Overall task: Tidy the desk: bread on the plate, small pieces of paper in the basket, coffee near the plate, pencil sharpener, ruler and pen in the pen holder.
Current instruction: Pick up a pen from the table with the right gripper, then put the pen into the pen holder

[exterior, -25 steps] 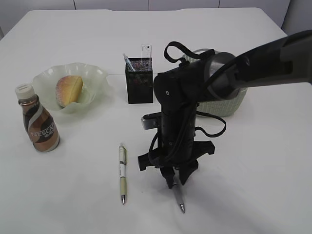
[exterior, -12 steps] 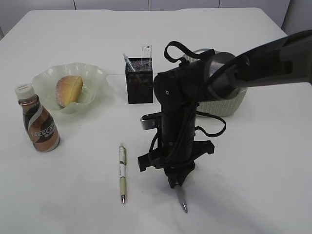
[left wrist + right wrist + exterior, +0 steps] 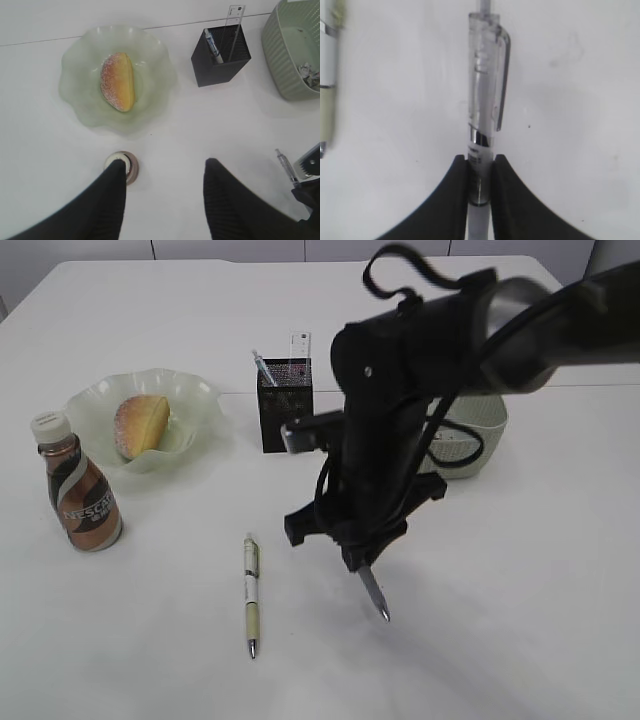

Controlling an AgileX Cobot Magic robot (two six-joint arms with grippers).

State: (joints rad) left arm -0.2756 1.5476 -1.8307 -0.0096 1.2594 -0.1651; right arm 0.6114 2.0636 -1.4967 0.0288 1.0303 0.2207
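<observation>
In the exterior view the right gripper (image 3: 366, 562) hangs over the desk (image 3: 520, 620) with a clear pen (image 3: 374, 592) dangling from it, a second pen (image 3: 250, 592) lying to its left. The left wrist view shows the left gripper (image 3: 162, 197) with jaws apart and empty, above the coffee (image 3: 121, 165), the bread (image 3: 118, 81) already on the plate (image 3: 75, 67). In the right wrist view the jaws clamp the clear pen's barrel, so I judge the pen step is underway, and next comes carrying it over the pen holder (image 3: 285, 405) and lowering it in tip-down.

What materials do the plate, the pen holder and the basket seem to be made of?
Plate: likely glass, translucent pale green, glossy wavy rim.
Pen holder: probably metal mesh, matte black, fine grid in its walls.
Basket: looks like plastic, dull sage green, moulded perforated wall.
</observation>
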